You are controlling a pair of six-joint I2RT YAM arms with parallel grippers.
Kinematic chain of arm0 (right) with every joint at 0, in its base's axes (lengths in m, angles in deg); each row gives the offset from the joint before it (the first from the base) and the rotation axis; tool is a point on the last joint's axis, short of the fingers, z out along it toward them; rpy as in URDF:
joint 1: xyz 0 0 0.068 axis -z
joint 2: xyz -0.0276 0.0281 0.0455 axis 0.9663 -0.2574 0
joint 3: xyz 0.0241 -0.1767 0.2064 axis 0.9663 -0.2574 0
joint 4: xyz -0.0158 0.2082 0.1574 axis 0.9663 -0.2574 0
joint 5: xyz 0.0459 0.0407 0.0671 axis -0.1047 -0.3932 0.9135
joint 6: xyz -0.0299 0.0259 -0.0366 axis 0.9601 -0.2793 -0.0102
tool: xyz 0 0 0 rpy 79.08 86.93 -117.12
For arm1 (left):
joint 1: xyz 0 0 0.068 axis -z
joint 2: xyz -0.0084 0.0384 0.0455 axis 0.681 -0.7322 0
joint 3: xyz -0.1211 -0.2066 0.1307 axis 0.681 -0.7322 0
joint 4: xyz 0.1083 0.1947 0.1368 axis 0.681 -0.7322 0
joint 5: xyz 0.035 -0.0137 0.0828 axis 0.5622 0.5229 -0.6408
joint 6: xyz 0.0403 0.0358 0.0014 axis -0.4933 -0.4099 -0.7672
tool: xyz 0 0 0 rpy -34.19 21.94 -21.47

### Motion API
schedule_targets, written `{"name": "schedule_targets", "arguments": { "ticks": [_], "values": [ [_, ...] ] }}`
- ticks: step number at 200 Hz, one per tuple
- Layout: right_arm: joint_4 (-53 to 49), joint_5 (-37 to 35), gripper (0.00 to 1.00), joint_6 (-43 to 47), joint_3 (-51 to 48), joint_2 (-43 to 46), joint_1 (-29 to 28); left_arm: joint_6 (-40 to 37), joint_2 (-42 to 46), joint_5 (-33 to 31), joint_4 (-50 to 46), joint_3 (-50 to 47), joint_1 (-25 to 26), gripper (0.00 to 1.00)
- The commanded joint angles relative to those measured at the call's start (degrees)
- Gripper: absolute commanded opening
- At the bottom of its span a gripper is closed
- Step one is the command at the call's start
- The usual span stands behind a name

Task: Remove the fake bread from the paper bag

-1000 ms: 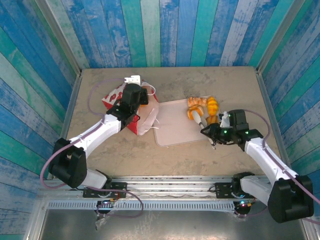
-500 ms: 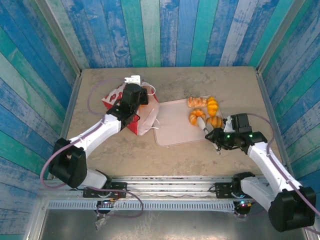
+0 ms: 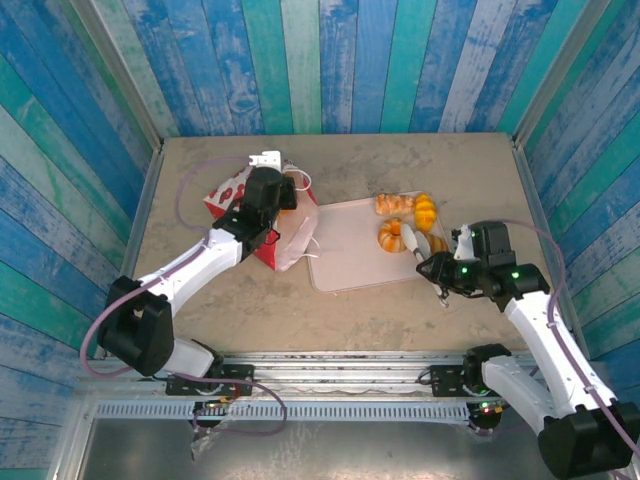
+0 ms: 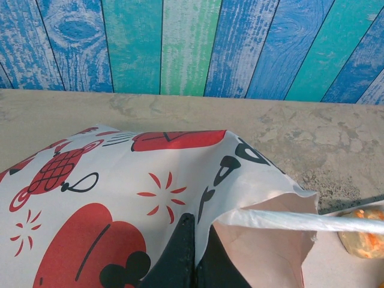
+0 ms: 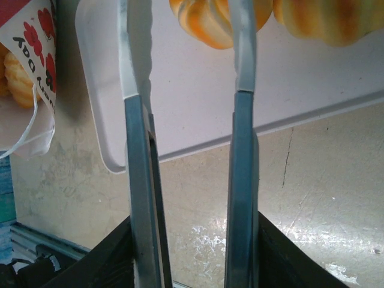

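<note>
Overhead, I see a sandy tabletop walled in by blue and green painted planks, with my two arms reaching in from the near edge.

The paper bag, white with red prints, sits on the left half of the table. Its white-lined mouth is turned toward a flat pale pink tray just beside it. The left arm stretches out over the bag. Through the left wrist camera, the left gripper has its dark jaws pressed together, pinching the bag's upper edge next to the opening. A thin white handle runs off to the right from there.

Some of the fake bread lies in a cluster at the tray's far right corner. A braided stick and a round bun sit farthest from me. An orange striped bun lies nearer. A fourth piece is partly hidden by the arm.

The right gripper hangs over the tray's right side, near that cluster. In the right wrist view its jaws hold a pair of tongs, whose two arms are spread with bare tray between them. The striped bun lies just past the tongs' tips.

At the left of that same view, one more golden pastry rests inside the bag's mouth.
</note>
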Motion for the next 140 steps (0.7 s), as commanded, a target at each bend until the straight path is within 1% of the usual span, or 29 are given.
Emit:
{"name": "schedule_targets", "arguments": {
  "ticks": [1,22,45,66,91,140],
  "values": [
    [0.54,1.59,0.42,0.53,1.57,-0.44,-2.2,0.87,3.95,0.2,1.53,-0.5,0.01,0.0],
    [0.57,-0.77,0.38,0.03,3.07,-1.36,-6.31,0.93,3.8,0.3,1.54,-0.43,0.03,0.01],
    [1.07,-2.93,0.37,-0.92,4.26,-3.58,-10.94,1.07,3.69,0.47,1.56,-0.42,0.05,0.0],
    [2.7,-3.77,0.36,-1.54,4.29,-5.87,-13.7,0.98,3.61,0.91,1.58,-0.42,0.02,0.01],
    [4.33,-4.2,0.36,-1.65,4.27,-8.64,-15.07,0.84,3.61,0.83,1.38,-0.42,-0.02,0.0],
    [5.89,-5.05,0.36,-0.95,4.17,-13.56,-15.12,0.9,3.95,0.52,1.32,-0.68,-0.07,0.01]
  ]
}}
